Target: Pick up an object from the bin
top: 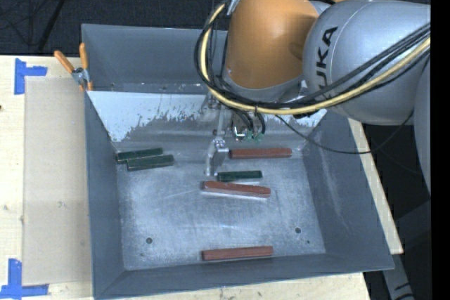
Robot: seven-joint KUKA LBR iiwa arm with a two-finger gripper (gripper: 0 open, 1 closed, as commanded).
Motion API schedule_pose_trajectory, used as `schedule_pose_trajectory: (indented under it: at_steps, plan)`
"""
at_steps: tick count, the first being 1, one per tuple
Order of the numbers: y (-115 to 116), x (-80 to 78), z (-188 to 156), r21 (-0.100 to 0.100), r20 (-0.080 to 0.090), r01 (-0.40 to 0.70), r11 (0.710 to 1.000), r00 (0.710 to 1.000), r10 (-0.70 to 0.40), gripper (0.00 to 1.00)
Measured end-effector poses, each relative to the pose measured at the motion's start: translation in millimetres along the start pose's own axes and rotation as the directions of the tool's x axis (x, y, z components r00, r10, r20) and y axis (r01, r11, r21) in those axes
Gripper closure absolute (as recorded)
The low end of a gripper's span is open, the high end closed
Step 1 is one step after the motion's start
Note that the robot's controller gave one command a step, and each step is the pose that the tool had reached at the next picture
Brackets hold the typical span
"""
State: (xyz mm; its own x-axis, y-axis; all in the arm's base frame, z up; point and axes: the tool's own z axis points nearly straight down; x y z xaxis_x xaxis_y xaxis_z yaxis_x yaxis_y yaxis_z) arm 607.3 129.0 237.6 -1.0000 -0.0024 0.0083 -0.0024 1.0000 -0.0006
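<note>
My gripper (214,164) hangs low in the middle of the bin, under the arm's orange cover. Its tip is just left of a short dark green bar (240,175) and above the left end of a brown bar (236,188) that lies on the bin floor. Another brown bar (260,152) lies just right of the gripper, a little farther back. I see nothing held in the gripper.
Two dark green bars (145,159) lie side by side at the left of the bin. A lone brown bar (237,253) lies near the front wall. The arm and its cables cover the bin's back right.
</note>
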Motion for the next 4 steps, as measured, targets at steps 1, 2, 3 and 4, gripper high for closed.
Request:
schedule_pose_trajectory:
  at_steps: [1, 2, 3, 4]
  plan:
    - [-0.6, -1.3, -5.0, -0.001, 0.008, -0.002, 1.000, 1.000, 0.002, 0.00]
    - [-25.5, 10.2, 47.3, -0.001, 0.013, 0.060, 0.998, 0.998, -0.060, 0.00]
    - [-58.9, 24.5, 108.1, -0.001, 0.011, 0.055, 0.999, 0.998, -0.055, 0.00]
    - [-68.1, 36.5, 161.5, -0.003, 0.023, 0.052, 0.999, 0.998, -0.052, 1.00]
